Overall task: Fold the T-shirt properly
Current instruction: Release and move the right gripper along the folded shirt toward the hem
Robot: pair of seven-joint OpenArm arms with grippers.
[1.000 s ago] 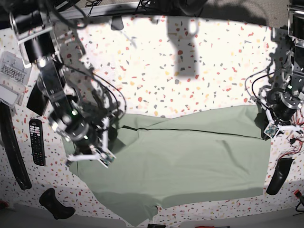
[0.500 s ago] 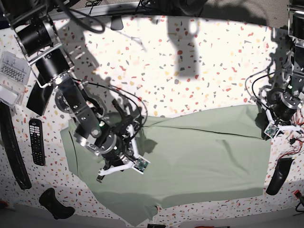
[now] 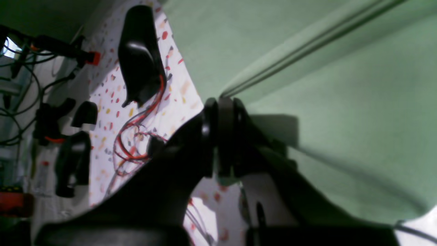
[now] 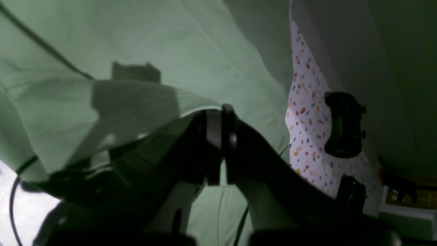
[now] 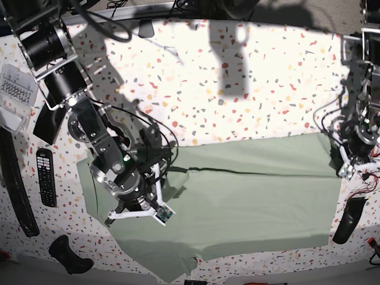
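Terrazzo table (image 5: 249, 89) lies under T-shirt (image 5: 249, 196), remote (image 5: 46, 177) alongside.

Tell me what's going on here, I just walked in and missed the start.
A two-armed robot is folding a pale green T-shirt spread on a speckled table. The right gripper, fingers shut, pinches a fold of cloth over the shirt. The left gripper, also shut, sits at the shirt's opposite edge. One lengthwise crease shows; folding isn't finished.
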